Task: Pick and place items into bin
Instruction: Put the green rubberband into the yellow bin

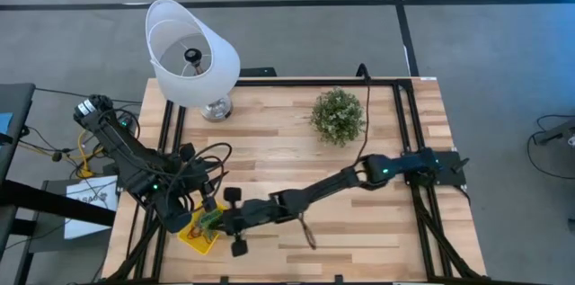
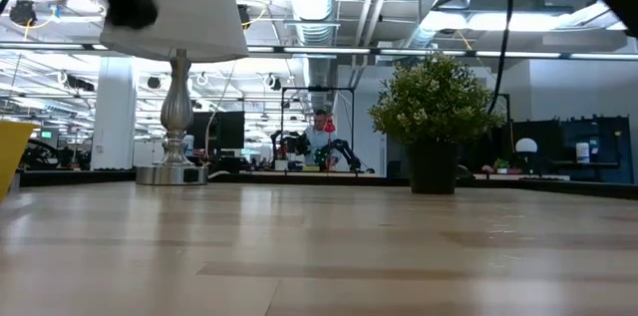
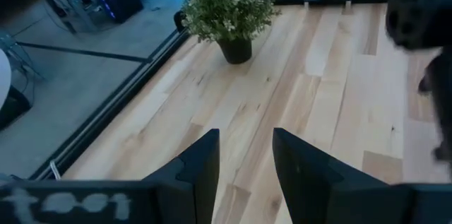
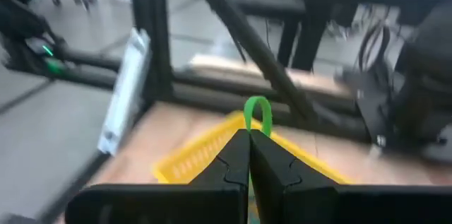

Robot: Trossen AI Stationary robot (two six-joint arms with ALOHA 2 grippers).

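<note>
A: Where does the right gripper [image 4: 248,155] stand?

B: Reached across to the table's [image 1: 377,231] front left corner, over the yellow bin [image 4: 205,155]. Its fingers are pressed together on a green loop [image 4: 258,114], which stands up out of the fingertips in the right wrist view.

A: Why hold it there?

B: My guess is that the loop is about to be dropped, so it is carried right above the tray where it can fall inside the walls.

A: Which way does the loop point?

B: Its long axis runs on from the fingers, the rounded end leading away from the wrist. From above I cannot make out the loop itself.

A: And the bin?

B: It sits skewed at that front left corner, partly under both arms, with something green showing in it.

A: The left gripper [image 3: 246,160]?

B: Just beside the bin too, fingers apart and nothing between them. It faces across the bare boards toward the potted plant [image 3: 229,8] near the far edge; I take it to be waiting.

A: Anything else up there?

B: A white lamp [image 1: 191,54] at the far left corner, well clear of the work
</note>
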